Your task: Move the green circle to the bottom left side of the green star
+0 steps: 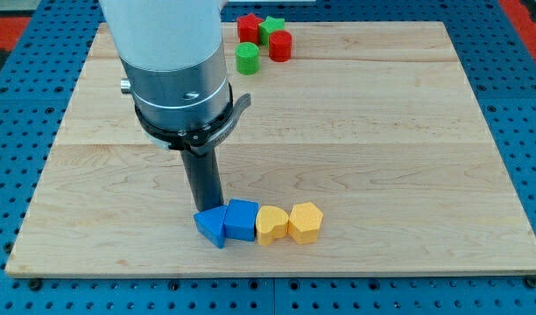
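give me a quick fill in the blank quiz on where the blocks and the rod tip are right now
1. The green cylinder block sits to the lower ____ of the green star block in the view.
2. My tip stands just above the ____ triangular block.
3. The row near the wooden board's bottom edge holds two blue blocks and two ____ blocks.
4. The red cylinder block is at the view's ____.

Missing words: left; blue; yellow; top

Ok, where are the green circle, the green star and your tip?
green circle (247,58), camera view, its top face.
green star (271,28), camera view, its top face.
my tip (207,210), camera view, rod's lower end.
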Controlling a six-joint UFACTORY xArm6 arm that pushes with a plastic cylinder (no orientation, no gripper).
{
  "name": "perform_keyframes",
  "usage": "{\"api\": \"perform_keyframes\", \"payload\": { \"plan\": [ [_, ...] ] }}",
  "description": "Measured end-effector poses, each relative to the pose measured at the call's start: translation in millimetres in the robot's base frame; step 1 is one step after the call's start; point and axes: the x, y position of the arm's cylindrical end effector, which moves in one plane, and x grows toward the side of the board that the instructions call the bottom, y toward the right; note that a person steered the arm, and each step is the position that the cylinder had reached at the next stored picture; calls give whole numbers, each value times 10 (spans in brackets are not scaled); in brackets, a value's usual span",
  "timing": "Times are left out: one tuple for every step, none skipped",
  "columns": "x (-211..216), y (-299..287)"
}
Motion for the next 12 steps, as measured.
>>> {"api": "perform_keyframes", "payload": {
  "plan": [
    [0,0],
    [-16,0],
    [-396,10],
    [-1025,240],
    [-1263,769],
    [-2115,1849],
    [-3034,1939],
    [-3469,1755],
    [-3464,1382],
    [-3461,834],
    [-3462,384],
    [-3460,372]
  ]
}}
